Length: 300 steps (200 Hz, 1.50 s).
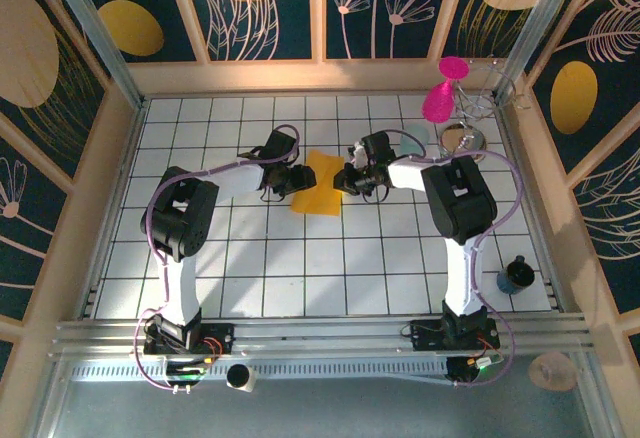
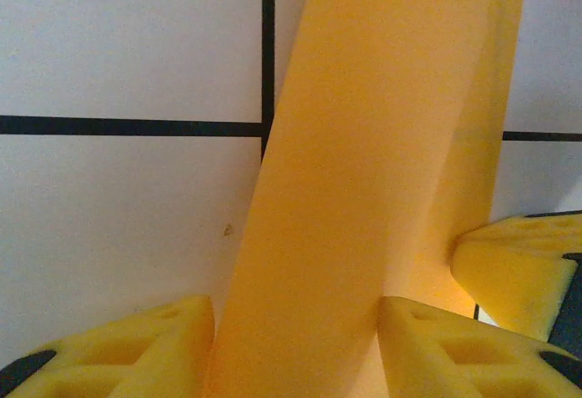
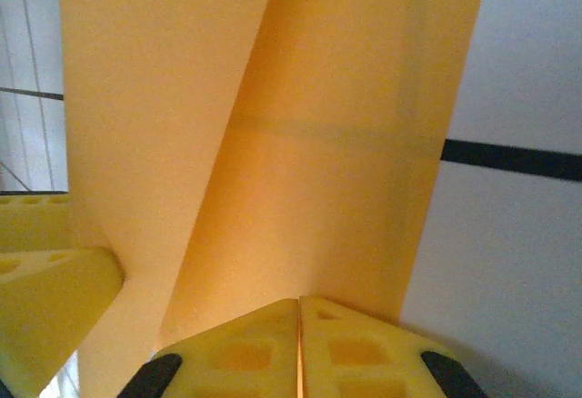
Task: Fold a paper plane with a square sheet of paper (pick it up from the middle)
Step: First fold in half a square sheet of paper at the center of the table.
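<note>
The sheet of paper point(image 1: 318, 186) is orange-yellow all over, with no marks or pictures on it. It lies on the white table point(image 1: 300, 268) with thin black lines, in the middle from left to right and a bit to the far side. It is not a flat square now. It has been folded, so from above it looks like a long slanted shape, with its far end leaning to the right. Up close you can see one layer lying on top of another, and a straight fold line runs slanting down the paper point(image 3: 346, 144). One long side looks a bit lifted off the table. The left gripper point(image 1: 292, 180) is just at the left side of the paper, and the right gripper point(image 1: 347, 180) is just at the right side, so the paper sits between them. The left gripper's yellow fingers point(image 2: 136, 353) stand partly apart, and the paper runs through the gap between them; I cannot tell if they press on it. The right gripper's yellow fingers point(image 3: 227, 357) are squeezed together with only a thin orange line between them, over the paper. A dark cup point(image 1: 515, 276) stands well away, near the right side of the table.
</note>
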Available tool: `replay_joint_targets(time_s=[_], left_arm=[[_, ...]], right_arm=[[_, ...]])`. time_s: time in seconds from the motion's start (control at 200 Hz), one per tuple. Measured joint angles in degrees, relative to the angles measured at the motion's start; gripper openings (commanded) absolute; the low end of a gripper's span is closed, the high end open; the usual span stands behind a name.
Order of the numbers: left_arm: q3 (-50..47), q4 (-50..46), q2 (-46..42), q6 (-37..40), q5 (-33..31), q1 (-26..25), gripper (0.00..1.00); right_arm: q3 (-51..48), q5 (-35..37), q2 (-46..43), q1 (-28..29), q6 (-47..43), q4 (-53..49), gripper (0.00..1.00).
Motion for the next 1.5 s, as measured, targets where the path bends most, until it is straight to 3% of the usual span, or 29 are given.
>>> replay_joint_targets(time_s=[0.325,0.676,1.271,1.502], left_arm=[[0.13,0.26,0.02,-0.79,2.34,0.02,0.51],[0.17,2.43,0.02,-3.69,6.1,0.02,0.51],[0.2,4.0,0.02,-5.4,7.91,0.02,0.5],[0.2,4.24,0.02,-5.66,7.98,0.02,0.49]], right_arm=[[-8.96,-5.64,-6.71,-2.08,10.45,13.05,0.35],[-10.49,-7.56,-6.93,-2.12,22.03,26.14,0.44],[-10.56,-7.23,-2.73,-2.36,27.28,28.41,0.47],[-10.56,-8.68,-0.96,-2.34,29.62,31.74,0.42]])
